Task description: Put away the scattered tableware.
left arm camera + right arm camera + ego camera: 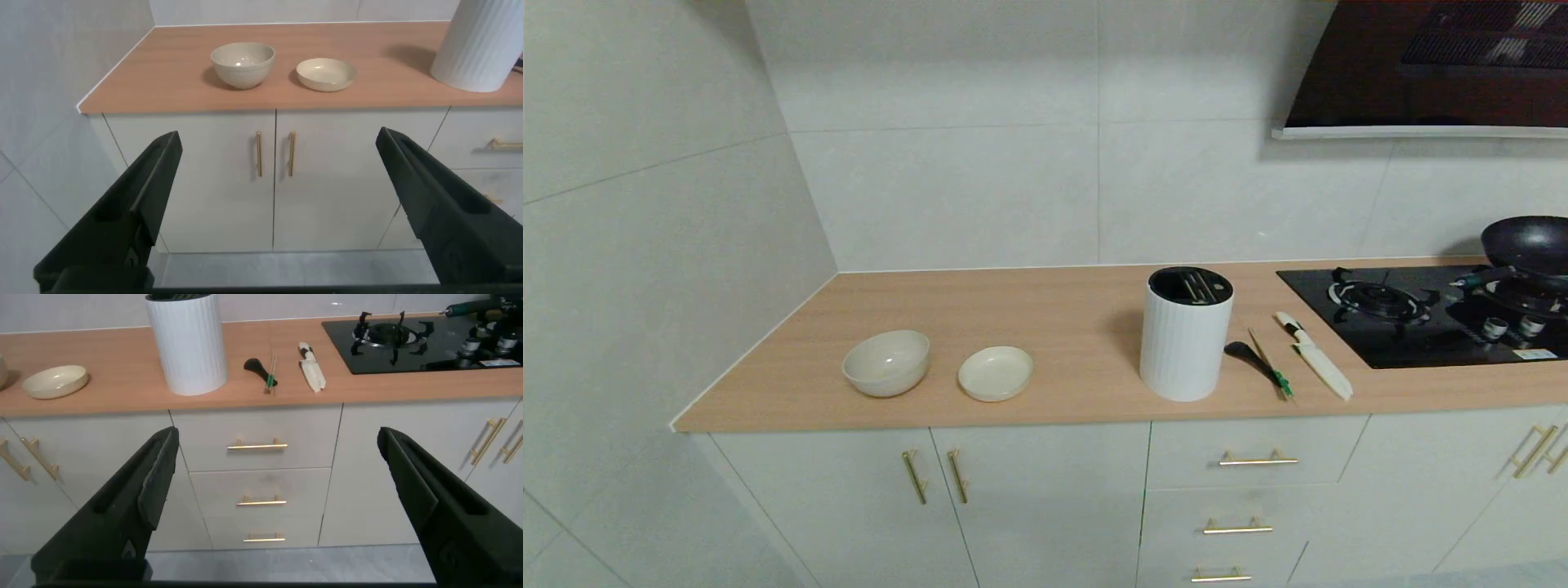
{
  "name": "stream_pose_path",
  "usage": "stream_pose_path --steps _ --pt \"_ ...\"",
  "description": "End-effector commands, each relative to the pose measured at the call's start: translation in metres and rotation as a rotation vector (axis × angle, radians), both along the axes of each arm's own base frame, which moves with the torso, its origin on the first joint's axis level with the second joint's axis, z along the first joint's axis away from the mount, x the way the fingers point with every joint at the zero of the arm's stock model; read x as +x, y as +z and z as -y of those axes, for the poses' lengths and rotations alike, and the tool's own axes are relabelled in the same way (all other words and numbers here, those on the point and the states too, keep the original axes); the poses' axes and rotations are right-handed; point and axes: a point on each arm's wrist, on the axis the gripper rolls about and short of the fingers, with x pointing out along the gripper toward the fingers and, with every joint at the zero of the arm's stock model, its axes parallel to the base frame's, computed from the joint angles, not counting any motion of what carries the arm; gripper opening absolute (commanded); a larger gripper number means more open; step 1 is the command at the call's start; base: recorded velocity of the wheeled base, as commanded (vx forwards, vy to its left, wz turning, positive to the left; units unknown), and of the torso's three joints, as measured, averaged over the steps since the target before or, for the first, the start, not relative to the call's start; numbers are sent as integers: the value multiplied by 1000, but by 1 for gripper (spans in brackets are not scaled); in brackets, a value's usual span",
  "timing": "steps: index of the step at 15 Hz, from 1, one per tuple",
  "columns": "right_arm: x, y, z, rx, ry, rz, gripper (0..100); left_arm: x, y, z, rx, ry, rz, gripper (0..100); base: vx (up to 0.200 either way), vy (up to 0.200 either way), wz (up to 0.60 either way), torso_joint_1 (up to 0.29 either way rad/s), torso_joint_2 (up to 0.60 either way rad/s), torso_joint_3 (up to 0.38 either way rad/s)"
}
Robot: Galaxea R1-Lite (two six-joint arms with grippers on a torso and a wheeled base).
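Head: high, looking down on the counter (1054, 327).
Wrists: low, near the cabinets (327, 188), facing them.
Shared: the white holder (186, 343).

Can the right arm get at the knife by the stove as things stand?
Probably yes. The knife lies uncovered near the front edge of the countertop, apart from the chopsticks. The right jaws stand open, back from it; a forward reach looks free.
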Motion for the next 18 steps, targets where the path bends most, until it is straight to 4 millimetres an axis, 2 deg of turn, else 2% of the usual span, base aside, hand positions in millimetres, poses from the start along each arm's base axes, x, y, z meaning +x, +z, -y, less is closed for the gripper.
stream_pose_path --steps 1,18 --pt "0 0 0 0 0 -1 100 0 0 0 -1 0 0 100 0 200 0 -2 2 -2" --pt "0 0 0 -2 0 -1 100 0 0 0 -1 0 -1 100 0 200 0 1 2 3"
